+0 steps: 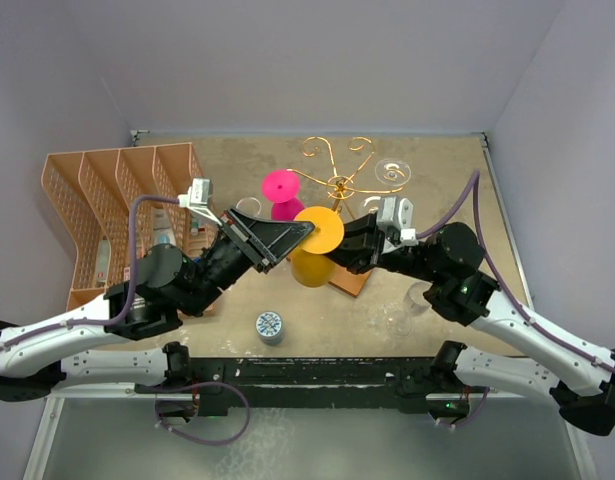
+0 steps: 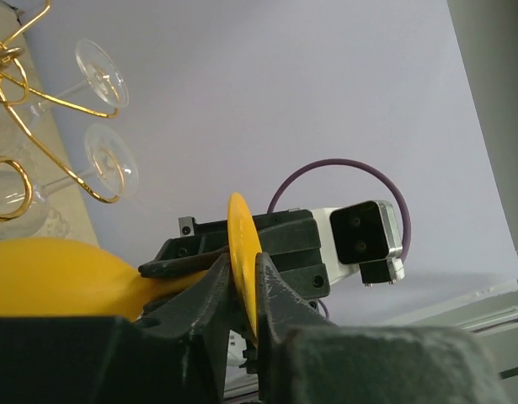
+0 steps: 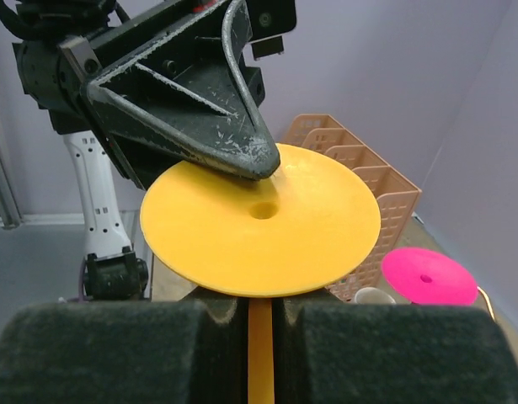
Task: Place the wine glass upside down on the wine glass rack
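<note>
Top view: shows yellow wine glass [image 1: 318, 232] foot-up over mid-table, at 6 o'clock of the gold wine glass rack [image 1: 337, 165]; left gripper [image 1: 307, 231] at its 9 o'clock, right gripper [image 1: 338, 245] at its 3 o'clock.
Left wrist: pinches the foot's rim between left fingers [image 2: 280, 295].
Right wrist: clamps the stem between right pads [image 3: 115, 353]; left fingertip on the foot at 12 o'clock.

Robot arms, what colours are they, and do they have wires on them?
Both the left arm and right arm have white shells with black joints. A purple cable loops along each one, and a white camera box sits at each wrist. The left gripper and right gripper have black fingers, scuffed with white marks on the left.
</note>
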`<state>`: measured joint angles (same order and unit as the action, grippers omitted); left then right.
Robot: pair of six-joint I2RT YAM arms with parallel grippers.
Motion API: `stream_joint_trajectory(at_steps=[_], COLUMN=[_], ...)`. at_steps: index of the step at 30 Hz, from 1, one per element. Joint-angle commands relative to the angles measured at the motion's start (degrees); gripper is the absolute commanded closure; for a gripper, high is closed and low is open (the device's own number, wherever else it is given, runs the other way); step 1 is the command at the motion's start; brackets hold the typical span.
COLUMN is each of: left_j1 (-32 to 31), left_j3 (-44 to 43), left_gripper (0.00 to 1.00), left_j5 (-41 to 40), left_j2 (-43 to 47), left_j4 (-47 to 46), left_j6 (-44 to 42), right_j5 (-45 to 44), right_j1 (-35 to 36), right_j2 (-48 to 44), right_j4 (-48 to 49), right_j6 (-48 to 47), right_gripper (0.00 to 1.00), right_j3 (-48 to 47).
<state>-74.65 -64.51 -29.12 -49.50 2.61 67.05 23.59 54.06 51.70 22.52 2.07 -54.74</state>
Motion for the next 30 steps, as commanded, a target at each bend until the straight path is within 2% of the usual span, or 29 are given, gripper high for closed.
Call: stream_joint_trajectory(at_steps=[1,2,4,5,8,12,14,21,30], left_j1=[-0.1,-0.1,-0.1,-0.2,-0.1,-0.1,-0.1,-0.1,-0.1], left_j3=[-0.3,-0.2,-0.1,-0.2,-0.7,-0.5,-0.1,3.3,5.8], left_gripper=[0.93,1.00,1.00,1.00,1.00,1.00,1.00,1.00,1.00], left_j5=[-4.1,-5.5,-6.9,-7.3,-8.8,-12.2,-14.7,-17.6,-17.2], left_j2=[1.6,2.1,2.6,2.7,2.6,3.6,4.5,7.4,8.9], left_j4=[2.4,2.8,3.0,3.2,3.5,4.5,5.7,6.9,8.4], left_j6=[1.0,0.9,0.5,0.3,0.3,1.6,2.6,6.5,11.7], right_j5=[-1.0,-1.1,-0.7,-0.4,1.3,0.0,-1.5,-2.7,-3.4], right_j1=[0.2,0.3,0.3,0.3,0.3,0.3,0.3,0.3,0.3], right_j2=[-0.3,-0.2,0.0,-0.1,-0.6,-2.3,-3.6,-8.6,-14.3], right_j4=[6.0,5.9,5.7,5.7,4.5,2.4,0.7,-3.3,-0.8], right_j6=[1.9,2.1,2.6,2.8,2.5,2.7,2.9,2.8,3.9], right_gripper=[1.00,1.00,0.99,0.93,0.66,0.45,0.38,0.32,0.29], right_j3=[-1.4,-1.5,-1.5,-1.5,-1.8,-1.4,-0.9,1.6,2.1])
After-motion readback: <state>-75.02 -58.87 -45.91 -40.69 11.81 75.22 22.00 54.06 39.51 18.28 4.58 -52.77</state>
